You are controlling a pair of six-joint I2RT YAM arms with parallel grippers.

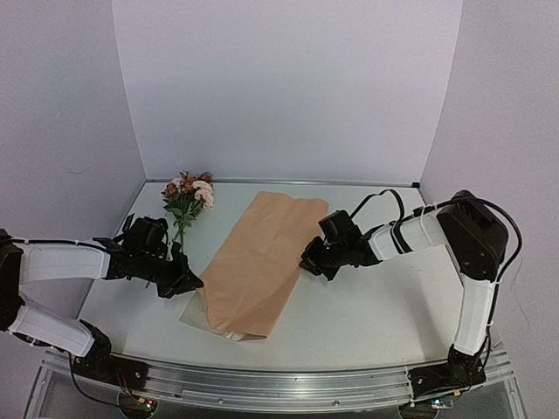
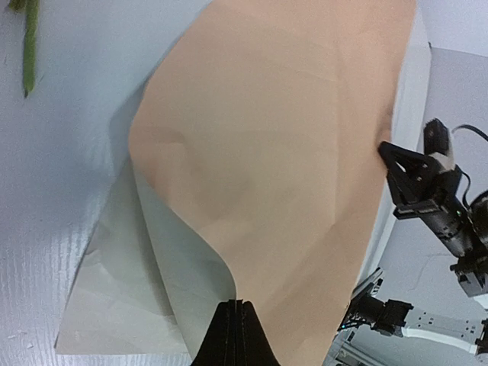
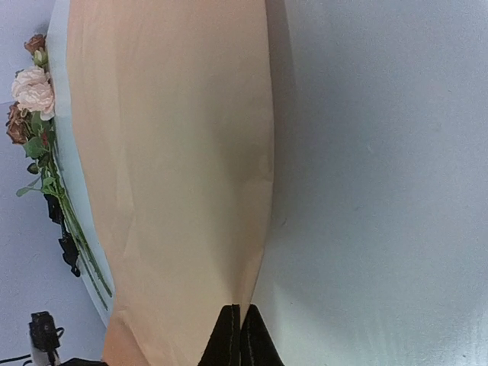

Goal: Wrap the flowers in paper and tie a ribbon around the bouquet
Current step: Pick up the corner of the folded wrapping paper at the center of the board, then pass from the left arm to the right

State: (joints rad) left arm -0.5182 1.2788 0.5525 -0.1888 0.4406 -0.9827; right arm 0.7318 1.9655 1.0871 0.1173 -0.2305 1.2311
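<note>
White table: left claw and right claw reach low toward centre, each clamped shut on paper edge.

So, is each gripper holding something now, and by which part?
Both hold the paper: the left gripper pinches its left edge, the right gripper its right edge.

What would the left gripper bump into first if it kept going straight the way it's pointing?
The paper: the left gripper is shut on its edge, so it would push into the raised sheet. Beyond that probably comes the right gripper, though depth is unclear.
</note>
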